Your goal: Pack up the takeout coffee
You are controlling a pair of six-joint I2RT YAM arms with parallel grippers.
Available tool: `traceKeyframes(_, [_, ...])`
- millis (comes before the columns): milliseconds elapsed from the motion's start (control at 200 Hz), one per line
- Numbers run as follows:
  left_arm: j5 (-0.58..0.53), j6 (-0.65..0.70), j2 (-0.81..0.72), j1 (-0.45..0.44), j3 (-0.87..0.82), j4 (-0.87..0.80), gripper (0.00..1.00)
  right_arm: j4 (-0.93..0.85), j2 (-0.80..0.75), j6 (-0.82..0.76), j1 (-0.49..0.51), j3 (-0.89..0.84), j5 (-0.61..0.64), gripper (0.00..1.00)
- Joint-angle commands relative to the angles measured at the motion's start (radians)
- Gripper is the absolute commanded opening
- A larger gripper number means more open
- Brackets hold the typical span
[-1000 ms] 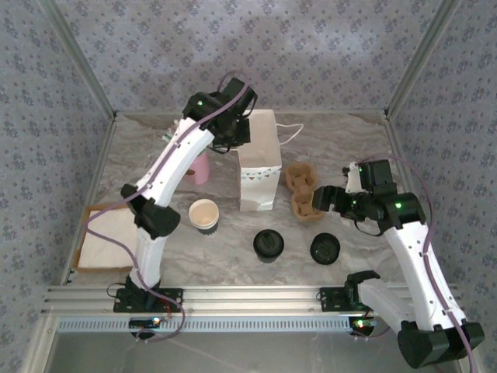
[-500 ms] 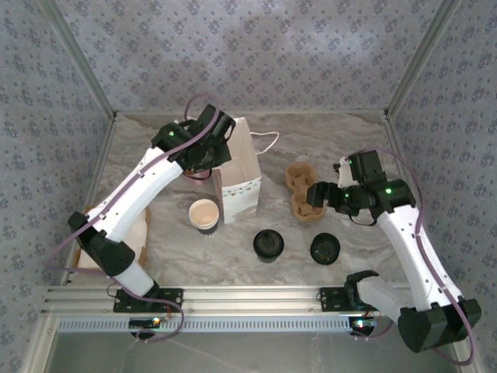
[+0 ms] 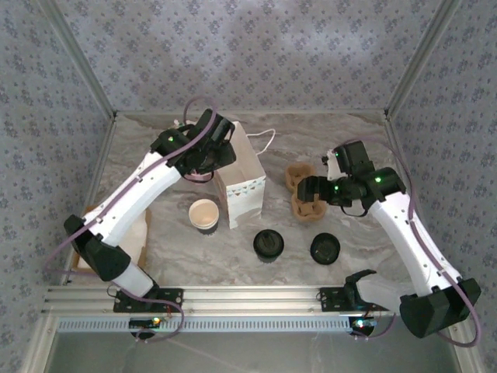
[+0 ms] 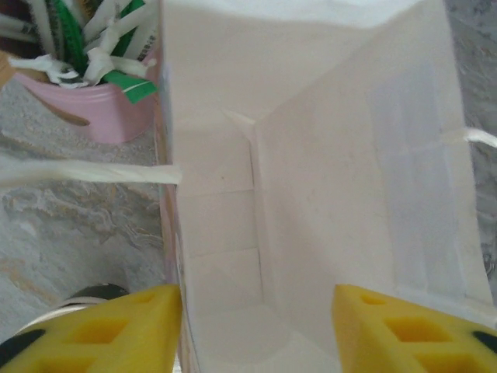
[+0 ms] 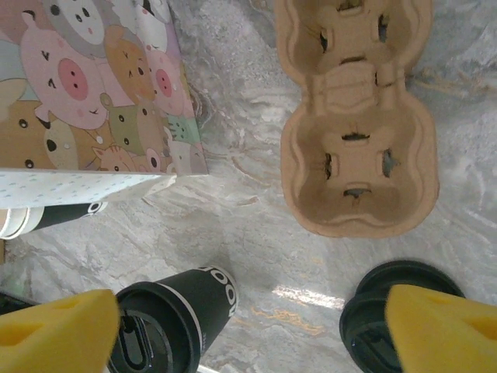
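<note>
Seen from above, the left claw [image 3: 211, 151] sits at the top of the white paper bag [image 3: 242, 185]. Its own camera looks straight down into the bag. That camera shows its two yellow fingers [image 4: 116, 330] wide apart, one at each side of the bag's mouth. It also shows a pink cup [image 4: 101, 109] of straws just beside the bag.

The right claw [image 3: 307, 189] hangs over the brown cup carrier [image 5: 353, 132]. Its fingers are spread wide too. Its camera shows cartoon animals on the bag's side.

The paper cup [image 3: 204, 214] stands open on the table, close to the bag's left side. A black cup with a lid [image 3: 268, 245] and a black lid [image 3: 324, 249] sit nearer the arms, apart from each other.
</note>
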Motion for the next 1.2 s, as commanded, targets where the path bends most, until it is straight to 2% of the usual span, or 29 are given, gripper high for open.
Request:
traceKeyframes(0, [0.005,0.045,-0.074,-0.024,0.044,0.019,0.66,-0.024,-0.004,-0.026,0.022,0.052,0.055,1.00])
traceKeyframes(290, [0.041,0.204,-0.252,-0.049,-0.010,0.092,0.99,-0.018,0.003,-0.032,0.028,0.070,0.146,1.00])
traceKeyframes(420, [0.076,0.286,-0.403,-0.051,-0.142,0.157,0.99,0.018,0.002,-0.045,0.025,0.045,0.129,1.00])
traceKeyframes(510, [0.089,0.316,-0.523,-0.051,-0.265,0.198,0.99,0.037,0.009,-0.047,0.024,0.020,0.184,1.00])
traceKeyframes(635, [0.128,0.355,-0.653,-0.051,-0.426,0.248,0.99,0.105,-0.004,-0.047,0.018,-0.056,0.197,1.00])
traceKeyframes(730, [0.199,0.375,-0.701,-0.051,-0.531,0.300,0.99,0.151,-0.003,-0.037,-0.018,-0.073,0.156,1.00])
traceKeyframes(819, [0.271,0.372,-0.706,-0.063,-0.613,0.361,0.99,0.190,0.020,-0.039,-0.073,-0.075,0.042,1.00])
traceKeyframes(914, [0.282,0.379,-0.691,-0.152,-0.676,0.440,0.99,0.263,0.052,-0.035,-0.113,-0.104,-0.044,1.00])
traceKeyframes(949, [0.241,0.384,-0.678,-0.210,-0.685,0.448,0.99,0.277,0.074,-0.029,-0.132,-0.109,-0.078,1.00])
traceKeyframes(1024, [0.137,0.385,-0.638,-0.312,-0.689,0.436,0.99,0.268,0.139,-0.036,-0.156,-0.089,-0.113,0.90])
traceKeyframes(1119, [0.046,0.371,-0.586,-0.395,-0.692,0.431,0.99,0.259,0.212,-0.055,-0.144,-0.054,-0.039,0.81])
traceKeyframes(1199, [0.012,0.343,-0.540,-0.427,-0.693,0.429,1.00,0.240,0.263,-0.049,-0.128,-0.024,0.021,0.79])
